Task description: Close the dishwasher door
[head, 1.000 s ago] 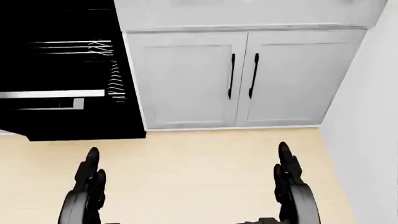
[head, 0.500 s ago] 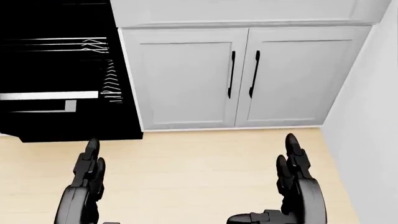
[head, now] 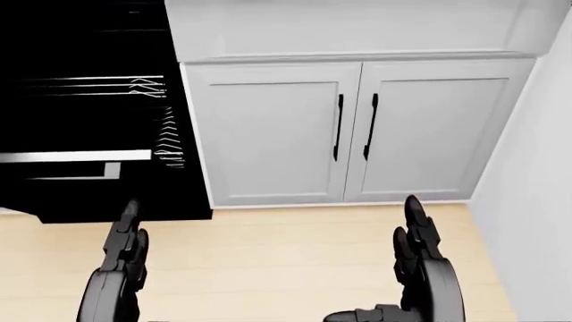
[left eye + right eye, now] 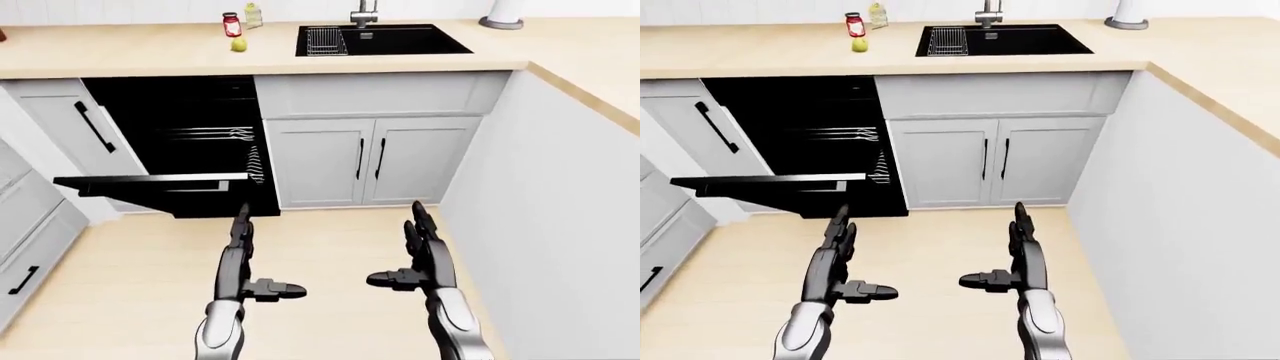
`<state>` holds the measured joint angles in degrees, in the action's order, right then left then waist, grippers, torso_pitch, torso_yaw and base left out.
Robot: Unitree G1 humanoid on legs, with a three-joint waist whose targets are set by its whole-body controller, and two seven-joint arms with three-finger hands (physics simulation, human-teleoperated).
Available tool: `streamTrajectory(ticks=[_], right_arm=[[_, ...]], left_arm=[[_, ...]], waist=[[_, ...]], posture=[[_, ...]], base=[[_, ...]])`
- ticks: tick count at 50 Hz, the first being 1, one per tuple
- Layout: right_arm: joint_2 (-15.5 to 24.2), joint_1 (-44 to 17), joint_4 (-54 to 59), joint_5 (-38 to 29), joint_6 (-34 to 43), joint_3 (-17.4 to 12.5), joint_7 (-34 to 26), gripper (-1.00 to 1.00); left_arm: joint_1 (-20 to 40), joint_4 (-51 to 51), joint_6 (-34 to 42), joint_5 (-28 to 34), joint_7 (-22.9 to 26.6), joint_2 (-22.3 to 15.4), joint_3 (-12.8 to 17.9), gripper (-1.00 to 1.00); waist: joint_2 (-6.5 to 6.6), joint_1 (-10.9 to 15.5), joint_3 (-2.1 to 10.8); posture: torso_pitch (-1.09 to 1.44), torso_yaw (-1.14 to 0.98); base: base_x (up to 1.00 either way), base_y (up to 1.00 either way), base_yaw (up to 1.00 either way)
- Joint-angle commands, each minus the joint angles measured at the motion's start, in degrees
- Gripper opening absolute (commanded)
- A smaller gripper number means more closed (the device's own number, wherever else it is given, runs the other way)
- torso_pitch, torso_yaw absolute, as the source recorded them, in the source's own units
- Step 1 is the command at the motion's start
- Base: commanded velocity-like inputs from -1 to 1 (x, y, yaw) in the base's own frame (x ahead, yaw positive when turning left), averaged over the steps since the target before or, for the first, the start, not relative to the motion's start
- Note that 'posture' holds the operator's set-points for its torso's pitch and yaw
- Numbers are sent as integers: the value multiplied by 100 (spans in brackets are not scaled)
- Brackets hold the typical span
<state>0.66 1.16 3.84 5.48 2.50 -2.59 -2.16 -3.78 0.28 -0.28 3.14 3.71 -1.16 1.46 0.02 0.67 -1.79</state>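
The black dishwasher stands open under the counter at the left-eye view's upper left, wire racks showing inside. Its door hangs partly open at a slant, its edge facing me. My left hand is open, fingers stretched up, just below the door's right end and apart from it. My right hand is open too, over the floor below the white double cabinet. Neither hand holds anything.
A white cabinet wall closes the right side. White drawers line the left. On the wooden counter sit a black sink, a red jar and a yellow fruit. Light wood floor lies underfoot.
The head view has shifted: cabinets and dishwasher sit slightly lower and to the right than half a second ago. Both hands stay raised and open in much the same pose.
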Motion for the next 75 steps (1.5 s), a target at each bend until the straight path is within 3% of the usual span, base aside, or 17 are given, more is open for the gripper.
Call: streamTrajectory(ticks=[1, 14, 18, 21, 26, 31, 34, 35, 37, 44, 48, 58, 61, 63, 64, 66, 75], right_arm=[[26, -98, -241, -10, -178, -35, 15, 100], [14, -89, -229, -4, -183, -20, 13, 100], [13, -89, -224, 7, -186, -18, 2, 100], [21, -172, -145, 20, -165, -6, -39, 100], [17, -156, -135, 29, -184, -8, -48, 100], [18, -142, -131, 45, -202, -11, -61, 100], [18, -155, -126, 31, -195, -3, -53, 100], [18, -150, -137, 25, -189, 1, -50, 100], [13, -156, -143, 20, -179, 8, -45, 100], [4, -151, -166, 17, -162, 18, -33, 100], [3, -149, -154, 16, -174, 21, -34, 100], [14, -167, -101, 34, -195, 13, -72, 100], [16, -162, -159, 25, -146, 22, -66, 100], [17, -187, -141, 20, -137, 24, -72, 100], [18, -196, -157, 20, -117, 25, -73, 100], [16, -204, -154, 20, -113, 26, -75, 100], [7, -218, -134, 9, -129, 36, -74, 100]], left_arm=[[94, -244, -203, 9, 4, 5, -37, 100], [29, -269, -248, 87, 11, 12, -82, 100], [-18, -314, -253, 116, 21, 14, -102, 100], [-108, -389, -292, 200, 49, 7, -148, 100], [-109, -380, -305, 220, 55, 12, -147, 100], [-116, -375, -325, 236, 59, 15, -149, 100], [-101, -361, -335, 237, 62, 13, -140, 100], [-95, -356, -334, 236, 64, 12, -138, 100], [-89, -340, -345, 243, 64, 12, -140, 100], [-97, -365, -344, 248, 76, 10, -136, 100], [-104, -364, -354, 256, 76, 11, -136, 100], [-149, -401, -370, 284, 81, 18, -161, 100], [-156, -408, -371, 286, 86, 18, -166, 100], [-161, -406, -380, 294, 90, 17, -172, 100], [-168, -417, -378, 296, 92, 17, -174, 100], [-164, -409, -381, 302, 90, 17, -174, 100], [-150, -382, -410, 321, 89, 13, -171, 100]], waist=[[10, -11, 78], [109, -9, 78], [-18, 62, 46], [-311, 43, -58], [-240, 41, 39], [50, -39, -32], [493, -35, 112], [332, 25, 67], [367, 72, 56], [-18, 21, -3], [-530, -39, 95], [-28, -51, 24], [261, -72, 32], [641, -44, 152], [381, 19, 70], [379, 57, 119], [-181, 21, 13]], posture=[[0, 0], [0, 0], [0, 0], [0, 0], [0, 0], [0, 0], [0, 0], [0, 0], [0, 0], [0, 0], [0, 0], [0, 0], [0, 0], [0, 0], [0, 0], [0, 0], [0, 0]], base=[[0, 0, 8], [0, 0, 17], [0, 0, 34], [0, 0, 60], [0, 0, 60], [0, 0, 58], [0, 0, 43], [0, 0, 44], [0, 0, 46], [0, 0, 49], [0, 0, 49], [0, 0, 49], [0, 0, 49], [0, 0, 49], [0, 0, 49], [0, 0, 49], [0, 0, 49]])
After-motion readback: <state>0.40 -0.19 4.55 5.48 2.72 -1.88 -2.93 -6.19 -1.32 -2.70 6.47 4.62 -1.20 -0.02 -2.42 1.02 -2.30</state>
